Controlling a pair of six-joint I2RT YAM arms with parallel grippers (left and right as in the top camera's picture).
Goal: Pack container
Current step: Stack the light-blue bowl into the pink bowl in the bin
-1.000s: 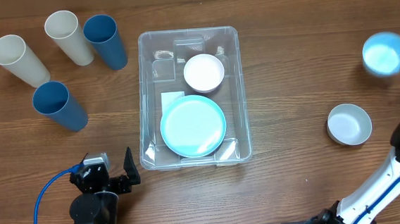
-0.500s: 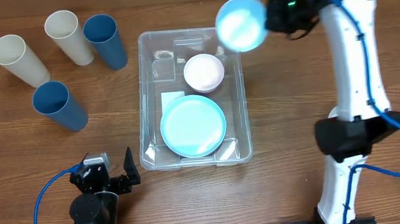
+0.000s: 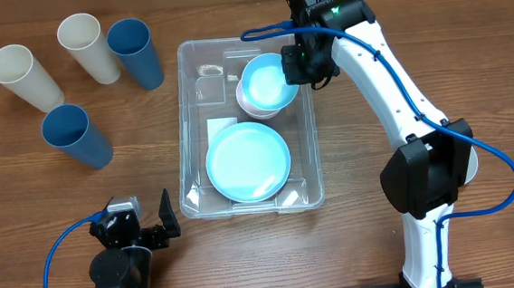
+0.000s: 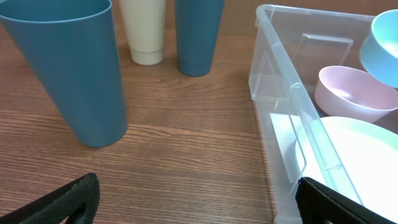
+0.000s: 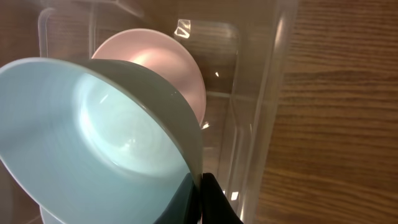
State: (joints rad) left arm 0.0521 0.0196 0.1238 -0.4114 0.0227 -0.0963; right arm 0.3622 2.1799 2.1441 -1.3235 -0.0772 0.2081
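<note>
The clear container (image 3: 188, 121) sits mid-table with a light blue plate (image 3: 247, 162) and a white bowl (image 3: 252, 105) inside; it also shows in the left wrist view (image 4: 273, 93) and the right wrist view (image 5: 267, 106). My right gripper (image 3: 293, 65) is shut on the rim of a light blue bowl (image 3: 267, 81), holding it tilted just above the white bowl (image 5: 168, 68) in the container's far end. The blue bowl (image 5: 93, 137) fills the right wrist view, its rim pinched between the fingers (image 5: 200, 198). My left gripper (image 3: 145, 226) is open and empty near the table's front edge.
Two blue cups (image 3: 137, 52) (image 3: 75, 136) and two cream cups (image 3: 87, 47) (image 3: 24, 77) stand at the left, also in the left wrist view (image 4: 71, 68). A white bowl is partly hidden behind the right arm (image 3: 472, 161) at the right.
My right arm has swung the blue bowl from the far right over to the container and brought it to just above the white bowl. The left arm has not moved.
</note>
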